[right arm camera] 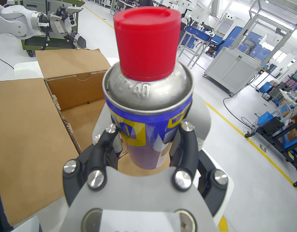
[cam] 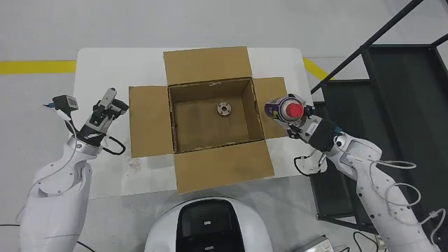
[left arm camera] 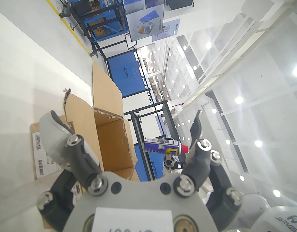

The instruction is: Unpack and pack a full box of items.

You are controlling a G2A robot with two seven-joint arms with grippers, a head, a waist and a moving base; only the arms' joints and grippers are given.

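Note:
An open cardboard box (cam: 213, 115) stands mid-table with its four flaps spread out. A small round part (cam: 222, 108) lies on the box floor. My right gripper (cam: 297, 122) is shut on a blue and yellow spray can (cam: 283, 108) with a red cap, held roughly upright above the box's right flap. In the right wrist view the can (right arm camera: 148, 97) stands between the fingers (right arm camera: 187, 131), cap pointing up. My left gripper (cam: 112, 105) hovers open over the table beside the left flap, nothing between its fingers (left arm camera: 54, 131). From the left wrist view the can (left arm camera: 163, 146) shows beyond the box (left arm camera: 107, 121).
The white table (cam: 119, 63) has bare room left of the box. A small camera sits on my left wrist. A black metal rack (cam: 392, 84) stands close on the right. A yellow floor line (cam: 35, 66) runs behind.

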